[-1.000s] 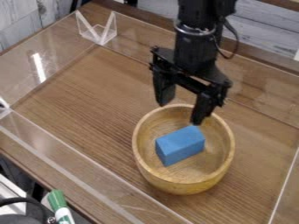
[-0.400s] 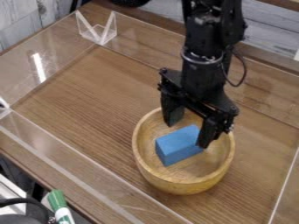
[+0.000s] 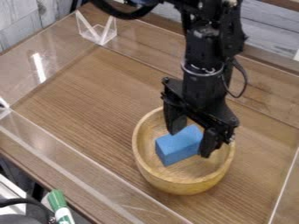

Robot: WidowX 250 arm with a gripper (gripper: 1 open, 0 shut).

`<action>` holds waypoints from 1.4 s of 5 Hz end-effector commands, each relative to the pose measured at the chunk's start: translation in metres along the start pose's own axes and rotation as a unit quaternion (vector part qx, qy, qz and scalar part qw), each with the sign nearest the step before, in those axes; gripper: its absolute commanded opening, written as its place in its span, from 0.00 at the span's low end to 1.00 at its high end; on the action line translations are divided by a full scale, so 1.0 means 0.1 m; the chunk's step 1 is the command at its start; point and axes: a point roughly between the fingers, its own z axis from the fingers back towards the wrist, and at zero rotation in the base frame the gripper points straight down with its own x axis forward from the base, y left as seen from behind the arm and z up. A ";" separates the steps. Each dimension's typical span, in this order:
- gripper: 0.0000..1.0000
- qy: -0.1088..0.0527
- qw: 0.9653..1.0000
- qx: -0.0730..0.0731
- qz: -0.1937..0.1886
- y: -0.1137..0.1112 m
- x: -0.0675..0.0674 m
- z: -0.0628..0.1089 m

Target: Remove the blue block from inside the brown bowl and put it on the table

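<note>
Inside the brown bowl [image 3: 184, 166] lies the blue block [image 3: 177, 144], resting on the pale inner floor and a little toward the left side of the bowl. Its top face and its front face are visible, but its right end is covered by the black pincer [image 3: 195, 133], so I cannot see the whole length of it. The pincer points downward and reaches into the bowl, with its jaws spread wide. One finger stands behind the block near the far rim, and the other finger comes down at the right end of the block. It holds nothing; whether a finger already touches the block is not possible to tell from this angle. The far-right part of the bowl rim is also hidden behind the pincer and the dark arm above it.

The bowl stands on the desk [image 3: 93, 87], a brown wood-grain surface, toward the near right part. Clear acrylic walls [image 3: 70, 175] border the desk, and they are hard to make out except for their bright edges. At the bottom left corner a green and white object [image 3: 55, 208] is cut off by the picture edge, and I cannot identify it.
</note>
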 end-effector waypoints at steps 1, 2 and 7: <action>1.00 -0.025 1.000 -0.009 -0.009 -0.03 0.04 0.08; 1.00 -0.029 0.999 -0.016 -0.013 -0.04 0.04 0.06; 1.00 -0.050 0.998 -0.037 -0.016 0.02 0.05 0.12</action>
